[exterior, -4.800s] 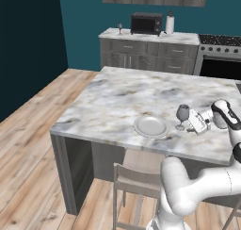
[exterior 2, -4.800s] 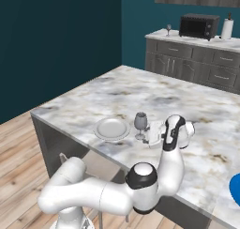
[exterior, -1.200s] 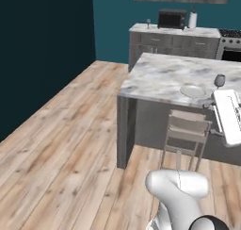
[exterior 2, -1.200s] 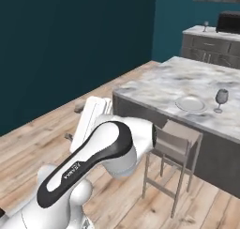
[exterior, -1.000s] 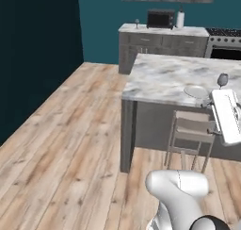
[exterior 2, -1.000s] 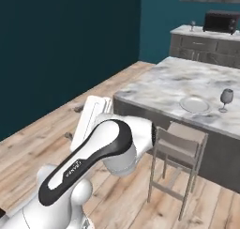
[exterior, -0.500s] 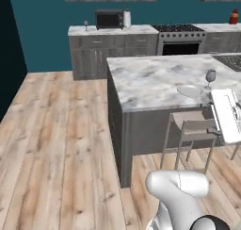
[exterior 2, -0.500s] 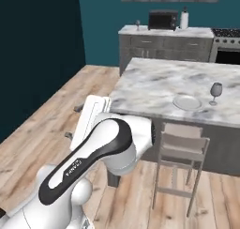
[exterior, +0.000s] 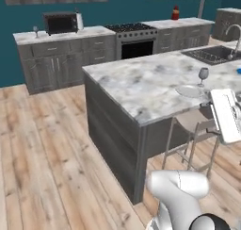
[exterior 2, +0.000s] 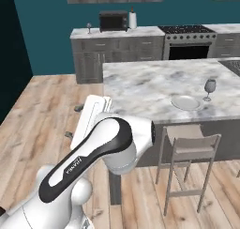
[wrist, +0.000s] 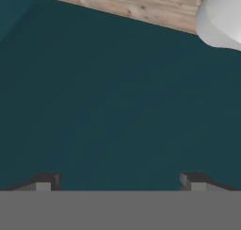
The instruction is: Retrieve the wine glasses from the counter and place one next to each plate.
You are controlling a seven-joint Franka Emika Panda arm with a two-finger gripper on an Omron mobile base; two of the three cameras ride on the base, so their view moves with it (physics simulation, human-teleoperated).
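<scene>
One wine glass (exterior: 35, 31) (exterior 2: 88, 26) stands at the left end of the counter (exterior: 61, 36) (exterior 2: 117, 32) against the teal back wall. A second wine glass (exterior: 203, 75) (exterior 2: 210, 87) stands on the marbled island just beyond the pale plate (exterior: 189, 91) (exterior 2: 186, 102), near the island's front edge. My arm is folded close to the base, far from both glasses. In the hand view my gripper (wrist: 117, 183) is open, its two fingertips (wrist: 44, 182) wide apart with nothing between them, facing a teal wall.
A microwave (exterior: 60, 22) (exterior 2: 112, 20) and a paper towel roll (exterior 2: 132, 19) sit on the counter, with a stove (exterior: 134, 40) to its right. The island (exterior: 141, 83) has a sink (exterior: 212, 54) and a stool (exterior 2: 190, 150) at its front. Open wood floor lies between the island and the counter.
The whole scene has swung across both base views, so the base has turned and driven. The counter now looks nearer. The arm stays folded and the gripper stays open.
</scene>
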